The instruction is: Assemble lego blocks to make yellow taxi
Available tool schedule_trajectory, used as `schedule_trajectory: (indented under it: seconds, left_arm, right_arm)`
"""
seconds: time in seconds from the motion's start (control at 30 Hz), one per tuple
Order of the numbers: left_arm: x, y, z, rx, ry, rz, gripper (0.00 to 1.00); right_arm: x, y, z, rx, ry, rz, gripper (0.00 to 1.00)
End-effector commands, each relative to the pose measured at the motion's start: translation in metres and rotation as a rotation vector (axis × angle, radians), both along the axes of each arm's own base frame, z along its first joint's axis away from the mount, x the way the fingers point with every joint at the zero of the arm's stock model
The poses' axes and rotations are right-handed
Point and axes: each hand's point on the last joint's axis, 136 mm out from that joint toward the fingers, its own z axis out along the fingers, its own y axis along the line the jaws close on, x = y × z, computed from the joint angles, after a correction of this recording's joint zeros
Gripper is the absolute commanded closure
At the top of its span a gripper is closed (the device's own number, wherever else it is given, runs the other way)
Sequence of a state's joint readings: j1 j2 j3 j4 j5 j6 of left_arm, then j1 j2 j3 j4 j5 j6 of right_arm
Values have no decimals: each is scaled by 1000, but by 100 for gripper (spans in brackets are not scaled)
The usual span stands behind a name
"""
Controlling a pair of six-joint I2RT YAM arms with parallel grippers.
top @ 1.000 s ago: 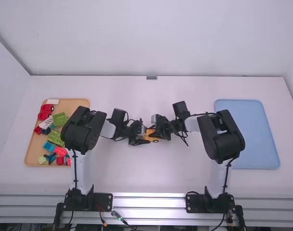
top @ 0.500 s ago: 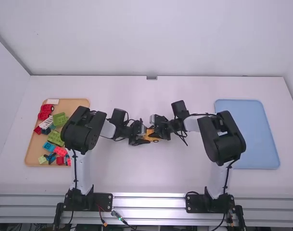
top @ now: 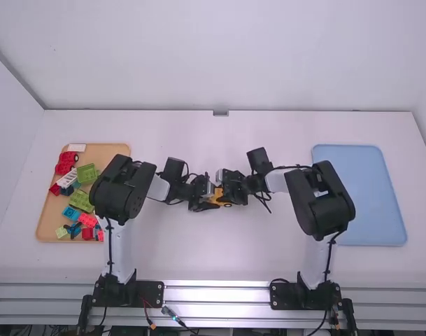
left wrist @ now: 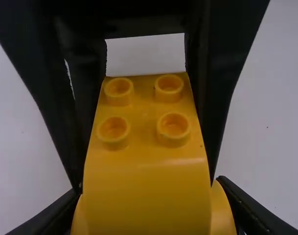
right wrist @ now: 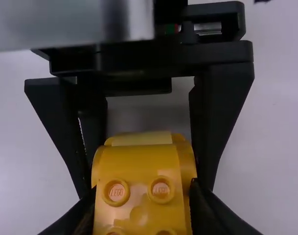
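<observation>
taxi runs lengthwise (or so it seems) from left hand, clamped on one end, to right hand, opening to let go of the other. neither looks nearer.

"What's hidden from above?"

"Much of the yellow piece, behind the left tool and right tool."

"And the trays?"

"The left arm hides the brown tray's edge at three o'clock, the right arm the blue tray's at nine."

"Wrist views?"

"Both cut the yellow piece off at six o'clock. The right one's blurred, pale shape runs out at eleven."
</observation>
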State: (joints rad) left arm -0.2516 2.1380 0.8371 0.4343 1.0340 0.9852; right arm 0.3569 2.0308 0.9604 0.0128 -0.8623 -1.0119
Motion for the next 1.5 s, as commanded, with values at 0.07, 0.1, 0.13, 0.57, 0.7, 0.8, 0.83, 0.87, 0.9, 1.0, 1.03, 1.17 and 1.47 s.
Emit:
schedule_trajectory:
  seconds: [0.07,0.1,0.13,0.57,0.7,0.8,0.83,0.87,0.9,1.0,1.03,1.17,1.47]
  left_arm:
    - [-7,-2,-11,37,1,-10,78]
    - [-7,-2,-11,37,1,-10,79]
    - [-7,-2,-11,37,1,-11,79]
    - [-7,-2,-11,37,2,-10,70]
    - [-7,-2,-11,37,1,-10,48]
    - [-7,-2,-11,37,2,-10,38]
    - [-7,-2,-11,37,1,-10,36]
    - [-7,-2,-11,37,2,-10,32]
    - [-7,-2,-11,37,1,-10,28]
    - [-7,-2,-11,35,11,-4,3]
    - [-5,-2,-9,31,23,7,1]
    - [6,-1,-3,20,76,61,1]
    - [21,22,26,67,89,113,1]
  right_arm:
    - [6,-6,-6,9,11,-27,56]
    - [7,-7,-4,23,10,-27,56]
    - [8,-8,-1,40,7,-26,55]
    - [17,-25,48,253,-46,10,42]
    - [24,-36,49,248,-23,-41,20]
    - [24,-43,47,241,-1,-61,1]
    - [23,-46,45,235,-4,-59,1]
    - [21,-49,44,233,-1,-56,1]
    - [20,-50,44,232,2,-56,1]
    - [15,-55,40,216,19,-56,1]
    - [13,-57,38,212,26,-54,1]
    - [2,-58,30,211,13,-38,1]
    - [3,-55,15,242,-37,-143,1]
